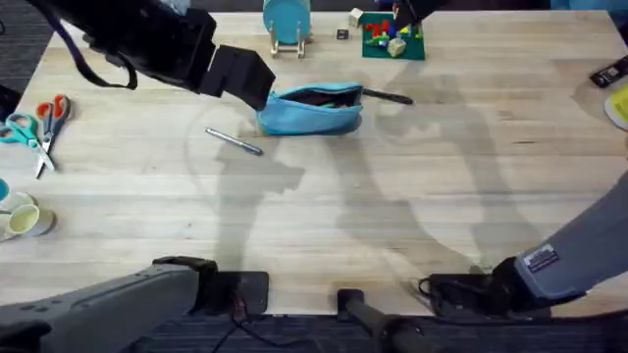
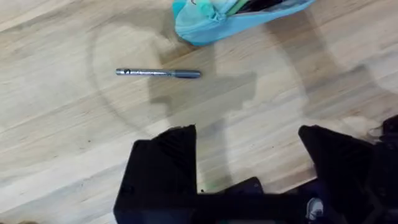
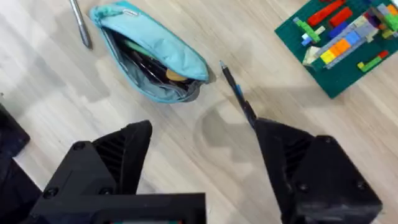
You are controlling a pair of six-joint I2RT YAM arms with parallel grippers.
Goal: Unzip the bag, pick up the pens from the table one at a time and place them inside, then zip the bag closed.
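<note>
The light blue bag lies on the table toward the back, its zipper open with dark items inside. Just left of the bag lies the silver pen, also in the left wrist view and the right wrist view. A black pen lies at the bag's right end. My left gripper hovers above the bag's left end, open and empty. My right gripper is open and empty, at the back edge by the green brick board.
Orange and teal scissors lie at the left edge, with tape rolls below them. A teal disc on a wooden stand and a green brick board sit at the back. A black item lies far right.
</note>
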